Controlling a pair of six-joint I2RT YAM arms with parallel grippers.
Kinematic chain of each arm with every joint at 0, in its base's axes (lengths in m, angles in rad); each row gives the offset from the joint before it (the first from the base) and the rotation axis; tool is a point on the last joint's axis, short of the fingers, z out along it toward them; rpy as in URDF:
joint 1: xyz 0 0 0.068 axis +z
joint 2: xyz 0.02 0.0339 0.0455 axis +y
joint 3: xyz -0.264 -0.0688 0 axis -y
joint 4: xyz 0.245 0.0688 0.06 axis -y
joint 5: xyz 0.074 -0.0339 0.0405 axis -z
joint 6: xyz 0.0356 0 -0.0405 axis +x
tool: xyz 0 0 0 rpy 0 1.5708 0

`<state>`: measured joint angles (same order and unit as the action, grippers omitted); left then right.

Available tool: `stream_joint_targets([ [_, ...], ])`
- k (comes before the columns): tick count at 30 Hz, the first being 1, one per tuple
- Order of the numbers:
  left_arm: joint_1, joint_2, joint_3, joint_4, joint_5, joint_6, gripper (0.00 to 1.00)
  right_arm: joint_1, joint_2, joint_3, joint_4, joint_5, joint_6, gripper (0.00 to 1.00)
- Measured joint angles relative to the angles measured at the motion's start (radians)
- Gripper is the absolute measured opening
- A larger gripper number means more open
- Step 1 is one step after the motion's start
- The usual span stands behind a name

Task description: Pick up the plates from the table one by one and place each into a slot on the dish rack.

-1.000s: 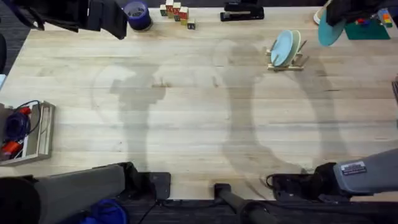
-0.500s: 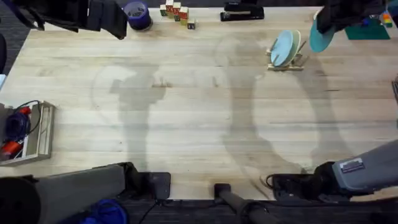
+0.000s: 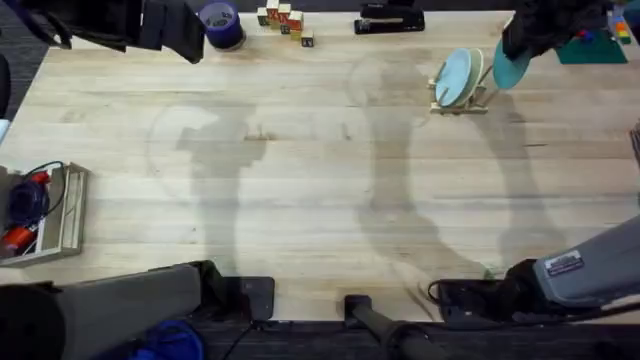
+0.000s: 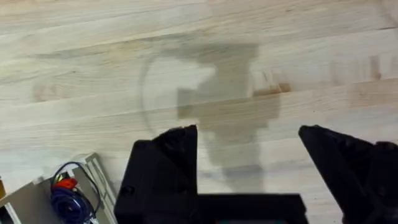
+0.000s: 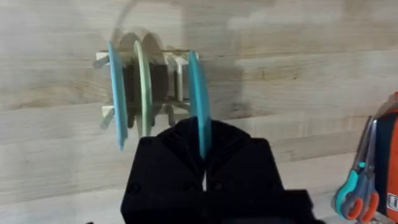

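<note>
Where it is gripped by its upper rim, the teal plate (image 5: 199, 102) is held on edge above the dish rack (image 5: 169, 68), beside an empty slot. It is judged light, stiff and slick, so an edge pinch is thought best. The right gripper (image 5: 204, 163) is pressed onto that rim. Two plates are already racked: a pale blue plate (image 5: 117, 93) and a cream plate (image 5: 143, 87). The left gripper (image 4: 249, 140) is spread wide, nothing held, over the table (image 3: 300, 180).

Three plates (image 5: 199, 99), one dish rack (image 5: 171, 68)
</note>
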<state>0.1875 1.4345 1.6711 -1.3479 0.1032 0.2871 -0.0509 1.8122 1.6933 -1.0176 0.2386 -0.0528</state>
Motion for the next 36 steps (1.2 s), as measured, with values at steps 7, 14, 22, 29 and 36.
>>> stream_joint_targets([
  [7,0.000,0.000,0.000,0.000,0.000,0.000,0.995,0.000,0.051,0.000,0.004,-0.010,0.000,0.033],
  [14,0.000,0.000,0.000,0.000,0.000,0.000,0.995,0.000,0.055,0.000,0.020,-0.037,0.000,0.033],
  [22,0.000,0.000,0.000,0.000,0.000,0.000,0.996,-0.001,0.055,0.000,0.014,-0.045,0.000,0.033],
  [29,0.000,0.000,0.000,0.000,0.000,0.000,0.995,-0.001,0.055,0.000,0.002,-0.045,0.000,0.033],
  [36,0.000,0.000,0.000,0.000,0.000,0.000,0.995,-0.001,0.055,0.000,0.000,-0.045,0.001,0.033],
])
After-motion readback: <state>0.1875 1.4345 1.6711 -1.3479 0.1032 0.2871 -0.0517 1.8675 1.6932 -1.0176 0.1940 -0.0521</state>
